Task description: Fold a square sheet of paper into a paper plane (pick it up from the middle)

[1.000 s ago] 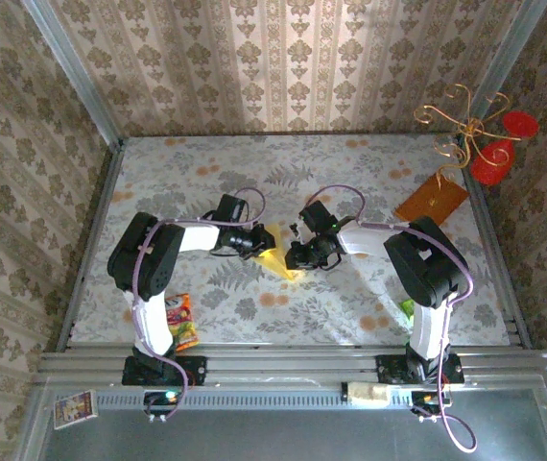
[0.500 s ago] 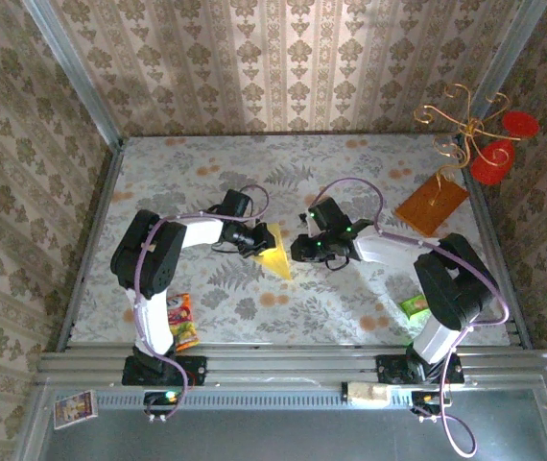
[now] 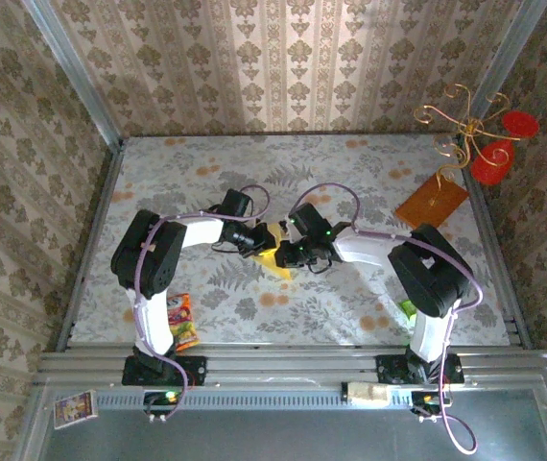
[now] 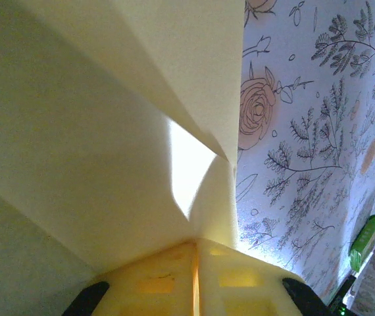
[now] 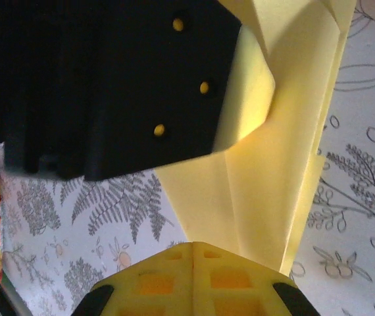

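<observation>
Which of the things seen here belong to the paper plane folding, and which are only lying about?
Job: folded yellow paper.
Lying about: orange-brown board, colourful snack packet, green packet, gold wire ornament with red discs.

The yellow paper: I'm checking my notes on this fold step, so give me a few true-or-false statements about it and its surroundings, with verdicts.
1. The left gripper and the right gripper are both shut on the folded yellow paper. True.
2. The paper lies flat and uncreased. False: it shows creases and overlapping layers.
3. The orange-brown board sits near the far right of the table, apart from the paper. True.
4. The green packet lies by the left arm's base. False: it lies by the right arm's base; a colourful packet is by the left.
</observation>
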